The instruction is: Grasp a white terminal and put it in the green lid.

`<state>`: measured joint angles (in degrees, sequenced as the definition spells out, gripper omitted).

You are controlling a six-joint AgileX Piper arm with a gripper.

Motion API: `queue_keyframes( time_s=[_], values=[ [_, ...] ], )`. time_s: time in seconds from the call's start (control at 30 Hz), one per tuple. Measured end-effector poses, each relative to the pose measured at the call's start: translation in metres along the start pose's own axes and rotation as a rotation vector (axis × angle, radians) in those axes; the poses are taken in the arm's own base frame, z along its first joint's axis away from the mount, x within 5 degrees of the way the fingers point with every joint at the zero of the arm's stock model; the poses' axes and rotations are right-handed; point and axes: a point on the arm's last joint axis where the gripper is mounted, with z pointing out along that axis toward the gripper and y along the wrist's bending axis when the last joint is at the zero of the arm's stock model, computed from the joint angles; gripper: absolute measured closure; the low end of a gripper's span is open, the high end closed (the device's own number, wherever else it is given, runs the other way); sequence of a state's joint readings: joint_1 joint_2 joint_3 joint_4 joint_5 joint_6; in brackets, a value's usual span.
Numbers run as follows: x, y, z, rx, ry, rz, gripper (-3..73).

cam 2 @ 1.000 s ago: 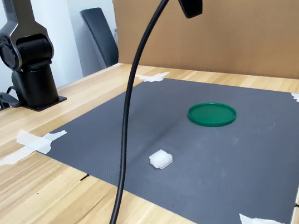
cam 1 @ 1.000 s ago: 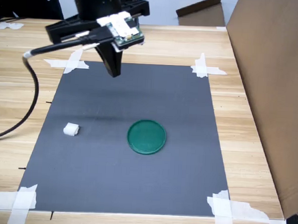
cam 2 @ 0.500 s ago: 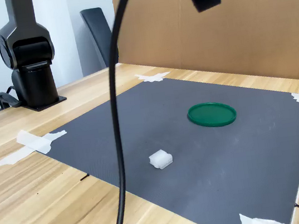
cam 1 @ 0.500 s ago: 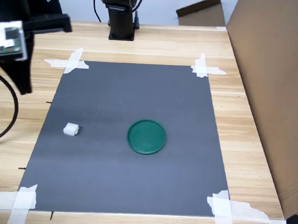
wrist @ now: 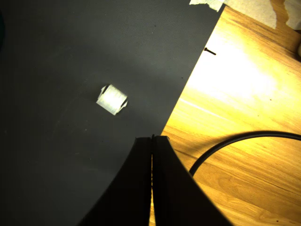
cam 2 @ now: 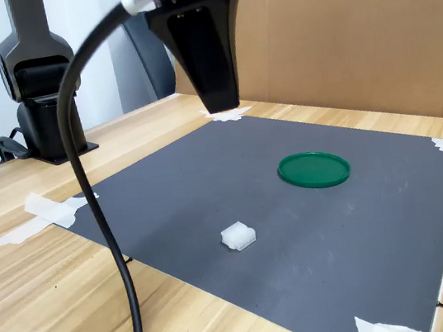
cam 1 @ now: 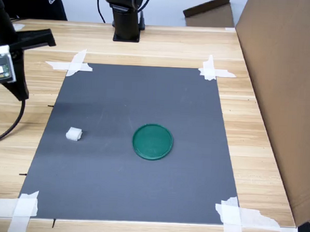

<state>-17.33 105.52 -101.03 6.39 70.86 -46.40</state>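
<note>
Green lid [wrist: 1, 21] nearly cut off in wrist view; cable [cam 2: 96, 193] runs off frame.

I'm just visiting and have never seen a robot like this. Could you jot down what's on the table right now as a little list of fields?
surface: dark grey mat taped to a wooden table
white terminal: lying on the mat, not held
green lid: flat on the mat, nothing in it
hand: shut, holding nothing, raised above the table
cable: black, hanging from the arm

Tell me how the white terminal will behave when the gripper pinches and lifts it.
The white terminal looks like a small rigid plastic block, so probably stiff and light. Its boxy shape suggests it won't roll. Being small, it might skid on the grey mat if nudged off-centre.
</note>
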Motion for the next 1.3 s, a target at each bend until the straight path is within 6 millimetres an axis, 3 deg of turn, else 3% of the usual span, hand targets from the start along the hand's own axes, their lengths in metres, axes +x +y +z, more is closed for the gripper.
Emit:
queue_keyframes(
  time_s=[0.27, 0.43, 0.47, 0.67, 1.0, 1.17, 1.3],
  values=[
    [-0.004, 0.009, 0.006, -0.016, 0.013, -0.020, 72.2],
    [-0.022, 0.043, 0.010, -0.050, 0.013, -0.112, 72.2],
    [-0.022, 0.067, 0.013, -0.086, 0.031, -0.155, 72.2],
    [0.003, 0.096, 0.006, -0.096, 0.039, -0.208, 72.2],
    [0.050, 0.126, 0.004, -0.146, 0.104, -0.231, 72.2],
    [0.058, 0.136, 0.004, -0.168, 0.073, -0.232, 72.2],
    [0.051, 0.145, 0.001, -0.183, 0.025, -0.220, 72.2]
  ],
)
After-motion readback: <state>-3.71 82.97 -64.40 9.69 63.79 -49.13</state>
